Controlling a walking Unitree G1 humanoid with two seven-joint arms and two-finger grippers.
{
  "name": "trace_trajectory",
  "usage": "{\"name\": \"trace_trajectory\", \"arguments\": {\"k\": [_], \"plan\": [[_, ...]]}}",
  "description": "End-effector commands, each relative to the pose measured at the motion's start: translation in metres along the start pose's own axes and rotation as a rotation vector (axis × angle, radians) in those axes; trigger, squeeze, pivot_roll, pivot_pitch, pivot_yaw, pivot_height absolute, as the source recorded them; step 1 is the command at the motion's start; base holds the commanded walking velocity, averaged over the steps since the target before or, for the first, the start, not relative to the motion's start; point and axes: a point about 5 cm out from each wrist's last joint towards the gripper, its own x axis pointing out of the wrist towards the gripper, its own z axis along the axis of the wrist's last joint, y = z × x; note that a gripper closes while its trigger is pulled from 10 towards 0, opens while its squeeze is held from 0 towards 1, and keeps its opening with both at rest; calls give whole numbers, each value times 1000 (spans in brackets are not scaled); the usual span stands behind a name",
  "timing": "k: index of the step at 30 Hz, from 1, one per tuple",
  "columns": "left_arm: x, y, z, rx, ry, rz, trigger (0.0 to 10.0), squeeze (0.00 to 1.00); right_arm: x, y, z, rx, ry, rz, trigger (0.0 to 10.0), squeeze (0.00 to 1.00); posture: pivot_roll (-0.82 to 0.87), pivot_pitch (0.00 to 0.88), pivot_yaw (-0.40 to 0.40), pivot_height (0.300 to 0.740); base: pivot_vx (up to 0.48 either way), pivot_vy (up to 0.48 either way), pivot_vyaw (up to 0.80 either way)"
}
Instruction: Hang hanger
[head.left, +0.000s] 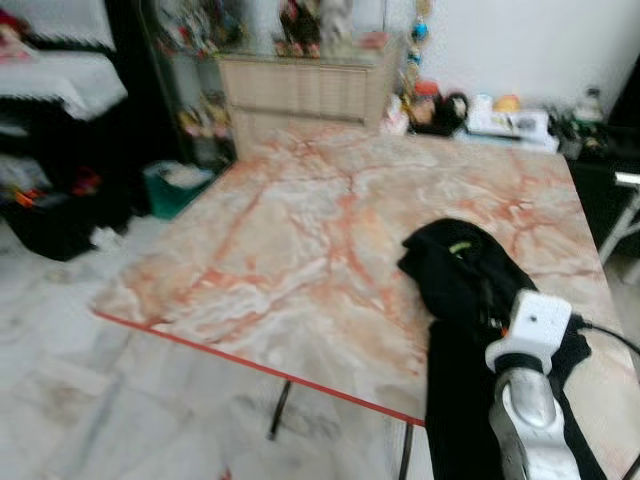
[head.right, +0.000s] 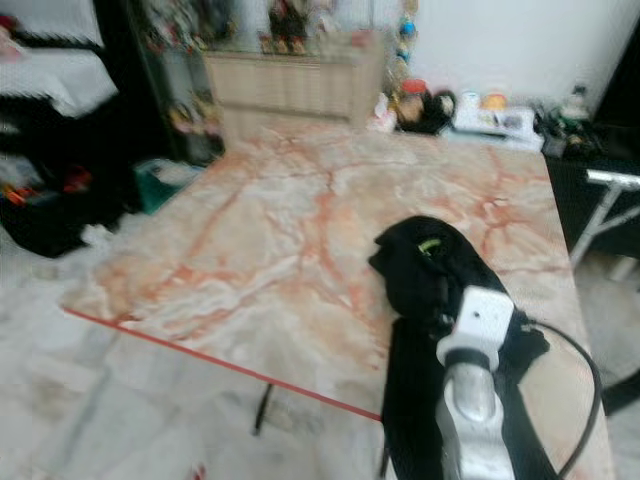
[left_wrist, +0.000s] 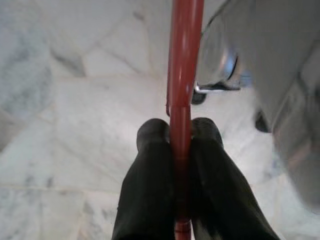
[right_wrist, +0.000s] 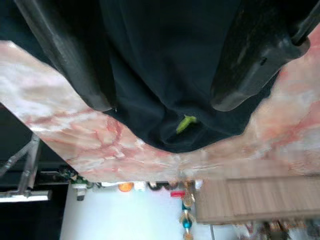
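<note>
Nearest, the left gripper (left_wrist: 177, 137) hangs above the pale tiled floor (left_wrist: 80, 115), its fingers (left_wrist: 150, 150) pinching a red hanger (left_wrist: 184, 60) that runs straight out between them. The right gripper (right_wrist: 160, 107) hovers with fingers spread over a black garment (head.left: 462, 268) heaped near the marbled surface's (head.left: 300, 240) right front edge. Beyond stands a wooden cabinet (head.left: 305, 92).

Black garment (head.right: 430, 280) on marble table (head.right: 280, 250), right arm (head.right: 475, 400) over it
</note>
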Motion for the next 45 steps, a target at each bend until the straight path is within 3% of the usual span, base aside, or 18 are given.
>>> {"name": "trace_trajectory", "arguments": {"k": [1, 13, 38, 45], "plan": [[0, 5, 1, 5, -4, 10, 10000, 0, 0, 3, 0, 2, 4, 6, 10000, 0, 69, 57, 12, 740, -240, 0, 0], [0, 4, 2, 0, -7, 7, 10000, 0, 0, 1, -2, 0, 10, -4, 10000, 0, 69, 62, 9, 740, -200, 0, 0], [0, 4, 1, 16, 1, 10, 10000, 0, -4, -1, -10, 4, 38, -24, 10000, 0, 70, 71, 8, 740, -10, 0, 0], [0, 4, 1, 27, 4, 8, 10000, 0, -8, -9, -14, 6, 47, -66, 10000, 0, 69, 72, 8, 740, 0, 0, 0]]}}
